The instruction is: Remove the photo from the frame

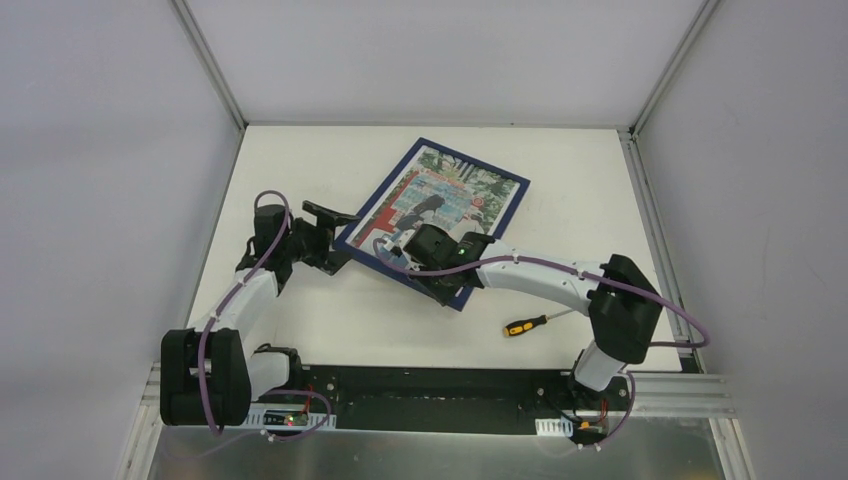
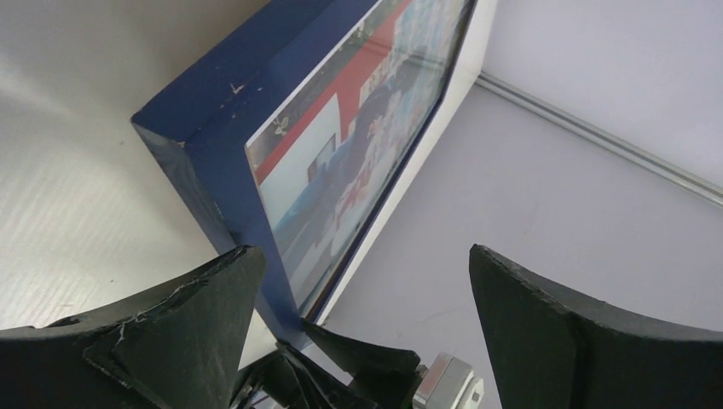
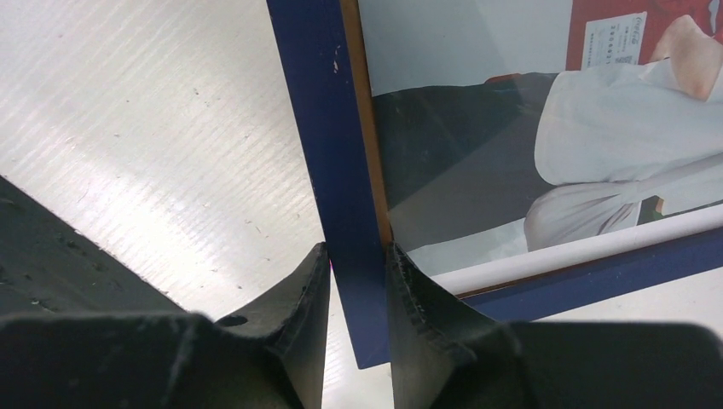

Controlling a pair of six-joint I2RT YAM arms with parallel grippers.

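The frame (image 3: 334, 128) sits face up on the desk (image 1: 330, 320), its photo (image 1: 455, 195) showing. It looks light and stiff with a glossy, probably fragile front, so the rails are the place to hold. The right fingers (image 3: 294, 315) pinch its near rail; the left fingers (image 2: 196, 315) gape wide beside its left corner.

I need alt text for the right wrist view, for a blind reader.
The right pincer grips one rail of the dark-blue frame between its black fingers. A photo of a person in white sits inside; the white table lies to the left.
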